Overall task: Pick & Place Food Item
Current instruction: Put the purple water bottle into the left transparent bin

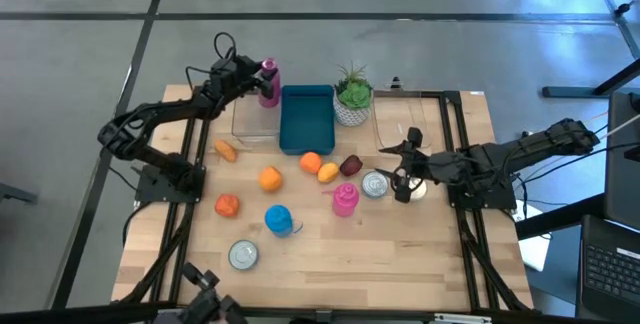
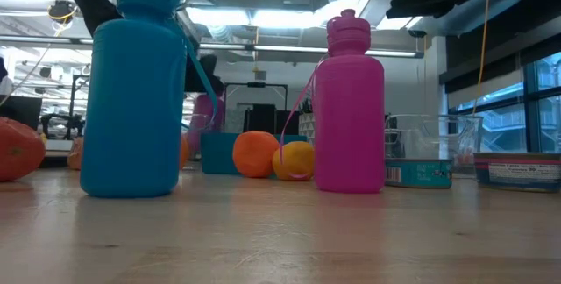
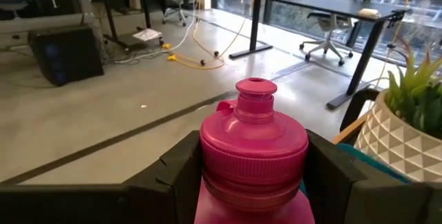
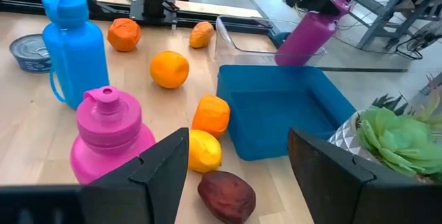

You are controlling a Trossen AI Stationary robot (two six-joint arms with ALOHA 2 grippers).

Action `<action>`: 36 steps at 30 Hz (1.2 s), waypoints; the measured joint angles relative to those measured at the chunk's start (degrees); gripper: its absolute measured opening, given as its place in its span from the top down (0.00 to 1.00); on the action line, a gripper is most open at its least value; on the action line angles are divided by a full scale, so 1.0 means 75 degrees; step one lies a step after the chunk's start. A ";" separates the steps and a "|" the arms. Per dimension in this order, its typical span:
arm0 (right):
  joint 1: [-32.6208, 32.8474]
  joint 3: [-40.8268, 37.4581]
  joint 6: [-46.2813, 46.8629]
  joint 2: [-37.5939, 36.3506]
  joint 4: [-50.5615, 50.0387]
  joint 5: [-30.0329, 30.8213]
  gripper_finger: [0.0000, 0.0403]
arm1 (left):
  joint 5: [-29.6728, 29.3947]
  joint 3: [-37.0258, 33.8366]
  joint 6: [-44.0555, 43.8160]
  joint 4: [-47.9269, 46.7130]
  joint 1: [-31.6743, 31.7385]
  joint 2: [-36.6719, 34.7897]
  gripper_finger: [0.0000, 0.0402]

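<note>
Left gripper (image 1: 262, 82) at the table's far edge, jaws clamped on a magenta plastic squeeze bottle (image 3: 254, 156) held tilted above the clear plastic bin (image 1: 252, 124) beside the blue rectangular tray (image 1: 306, 117). Right gripper (image 1: 402, 176) raised over the right side, jaws parted and empty, near a dark red beet-like food item (image 4: 226, 194). Orange and yellow round fruits (image 1: 320, 167) clustered just in front of the tray. Risks: bottle slipping from the tilted grip; second magenta bottle (image 1: 345, 199) toppled by a careless reach toward the fruit.

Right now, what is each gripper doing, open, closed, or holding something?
Left gripper: shut on the magenta bottle, held over the clear bin.
Right gripper: open, empty, near the cans.
</note>
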 joint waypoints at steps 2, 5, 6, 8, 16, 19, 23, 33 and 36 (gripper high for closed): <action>-0.0030 0.0000 0.0003 0.0000 0.0000 -0.0009 0.40 | 0.0019 -0.0050 -0.0004 0.0267 -0.0001 0.0107 0.55; -0.0075 0.0000 0.0003 0.0000 0.0000 -0.0012 0.40 | 0.0018 -0.0312 -0.0045 0.0903 -0.0006 0.0221 0.55; -0.0077 0.0000 0.0003 0.0000 0.0001 -0.0012 0.40 | 0.0015 -0.0410 -0.0082 0.1059 0.0000 0.0239 0.55; -0.0078 0.0000 0.0003 -0.0001 0.0003 -0.0012 0.40 | -0.0032 -0.0550 -0.0137 0.1131 0.0008 0.0245 0.55; -0.0079 0.0000 -0.0095 0.0000 0.0160 -0.0009 0.40 | -0.0192 -0.1073 -0.0214 0.1899 0.0003 0.0242 0.55; -0.0080 0.0000 -0.0146 0.0000 0.0236 -0.0009 0.40 | -0.0194 -0.1180 -0.0231 0.2114 0.0003 0.0242 0.55; -0.0080 0.0000 -0.0158 0.0000 0.0286 -0.0009 0.40 | -0.0203 -0.1417 -0.0238 0.2599 0.0001 0.0242 0.55; -0.0080 0.0000 -0.0208 0.0003 0.0434 -0.0010 0.40 | -0.0352 -0.1530 -0.0255 0.3093 -0.0028 0.0415 0.55; -0.0080 0.0000 -0.0260 0.0003 0.0498 -0.0011 0.40 | -0.0352 -0.1536 -0.0402 0.3412 -0.0026 0.0769 0.55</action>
